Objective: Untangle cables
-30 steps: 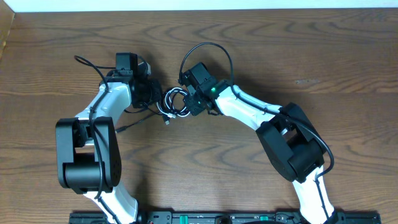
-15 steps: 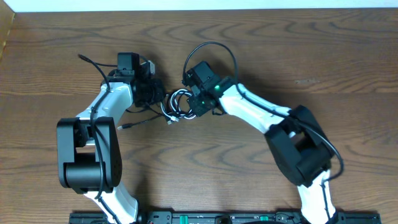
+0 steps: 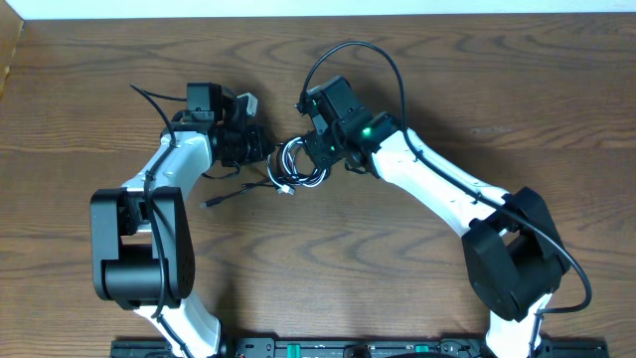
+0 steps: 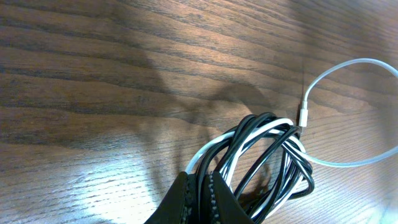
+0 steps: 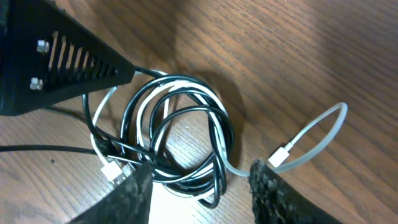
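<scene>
The cables [image 3: 301, 164] lie knotted in a small coil of black and white loops at mid-table, between the two grippers. My left gripper [image 3: 260, 147] is at the coil's left side; in its wrist view the gripper [image 4: 200, 186] is shut on black strands of the coil [image 4: 267, 155]. A white cable loop [image 4: 351, 112] with a plug [image 4: 303, 115] trails off to the right. My right gripper [image 5: 202, 186] stands open over the coil [image 5: 180, 124], its fingers on either side of the coil's near edge. A white plug [image 5: 281, 155] lies by its right finger.
A thin black cable tail [image 3: 227, 194] runs left of the coil along the table. The right arm's own thick wire [image 3: 373, 55] arches behind its wrist, and the left arm's wire [image 3: 149, 99] sticks out at back left. The table's far edge [image 3: 318, 12] is well behind.
The right arm has swung back and to the right, and its jaws have shut and then opened. The coil and the left gripper have shifted slightly right.
</scene>
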You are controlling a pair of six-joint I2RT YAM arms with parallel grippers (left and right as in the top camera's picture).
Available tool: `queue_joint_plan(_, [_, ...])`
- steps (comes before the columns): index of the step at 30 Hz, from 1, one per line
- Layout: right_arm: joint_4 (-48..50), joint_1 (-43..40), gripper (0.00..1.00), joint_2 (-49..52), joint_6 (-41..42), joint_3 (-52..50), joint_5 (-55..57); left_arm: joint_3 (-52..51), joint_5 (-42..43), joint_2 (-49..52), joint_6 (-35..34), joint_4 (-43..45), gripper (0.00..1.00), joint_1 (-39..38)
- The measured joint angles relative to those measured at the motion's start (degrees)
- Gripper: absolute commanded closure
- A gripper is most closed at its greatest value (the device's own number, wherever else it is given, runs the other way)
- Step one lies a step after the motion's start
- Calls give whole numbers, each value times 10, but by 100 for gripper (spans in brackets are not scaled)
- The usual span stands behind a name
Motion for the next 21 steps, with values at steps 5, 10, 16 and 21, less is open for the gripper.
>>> queue_joint_plan(5, [7,8,48,0,24,0,0,0,2,0,1,0,92,0])
queue_joint_plan(10, [28,10,48,0,36,-12,0,0,2,0,2,0,92,0])
queue_joint_plan(16, [36,10,48,0,56,-23,0,0,2,0,2,0,92,0])
queue_joint_plan(21, [42,10,49,0,60,-23,0,0,2,0,2,1,92,0])
